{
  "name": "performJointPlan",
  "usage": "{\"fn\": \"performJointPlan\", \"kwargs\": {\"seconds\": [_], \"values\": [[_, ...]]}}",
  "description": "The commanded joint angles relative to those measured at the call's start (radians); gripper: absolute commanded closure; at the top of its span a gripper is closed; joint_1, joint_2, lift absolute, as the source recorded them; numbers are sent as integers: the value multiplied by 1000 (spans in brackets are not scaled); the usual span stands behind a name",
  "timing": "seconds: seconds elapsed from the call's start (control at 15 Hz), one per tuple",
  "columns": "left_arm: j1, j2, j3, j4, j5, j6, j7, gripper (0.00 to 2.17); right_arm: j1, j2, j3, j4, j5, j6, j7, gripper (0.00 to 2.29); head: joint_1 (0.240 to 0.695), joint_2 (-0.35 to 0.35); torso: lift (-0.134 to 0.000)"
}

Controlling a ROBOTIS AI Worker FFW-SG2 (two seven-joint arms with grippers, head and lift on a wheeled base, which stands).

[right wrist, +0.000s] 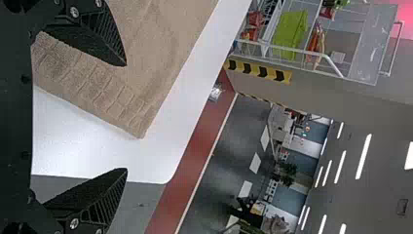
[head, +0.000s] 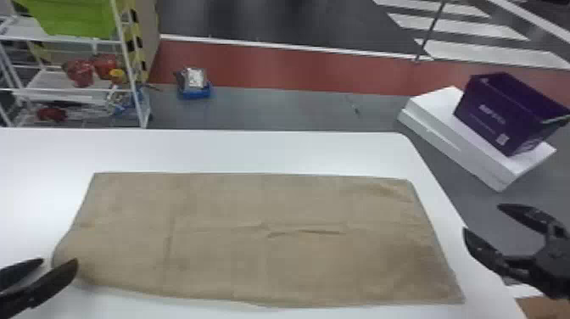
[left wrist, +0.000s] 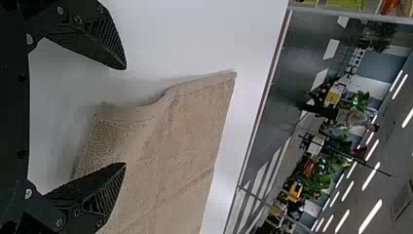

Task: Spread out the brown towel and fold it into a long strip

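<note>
One brown towel (head: 254,197) lies spread in an oblong, lightly creased, on one white counter (head: 254,148). The left gripper (head: 59,260) is at its near left corner, the right gripper (head: 481,217) off its right side; both have jaws parted, grasping nothing. Beyond are one white rack (head: 85,90) holding one green bin (head: 76,19), and one purple box (head: 483,114) bearing pale lettering.
</note>
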Motion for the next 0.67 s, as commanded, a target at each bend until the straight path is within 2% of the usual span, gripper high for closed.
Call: {"fn": "performJointPlan", "kwargs": {"seconds": [0.0, 0.2, 0.47, 0.6], "values": [[5, -1, 0, -10, 7, 14, -2, 404, -2, 0, 1, 4, 0, 0, 0, 127, 695, -201, -123], [41, -4, 3, -76, 19, 60, -13, 998, -3, 0, -12, 5, -6, 0, 0, 127, 695, -205, -123], [110, -19, 9, -269, 22, 269, -11, 1008, -3, 0, -21, 5, -17, 3, -3, 127, 695, -233, -123], [142, -20, 29, -366, 54, 395, -16, 1004, -2, 0, -19, 5, -21, 0, -6, 127, 695, -254, -123]]}}
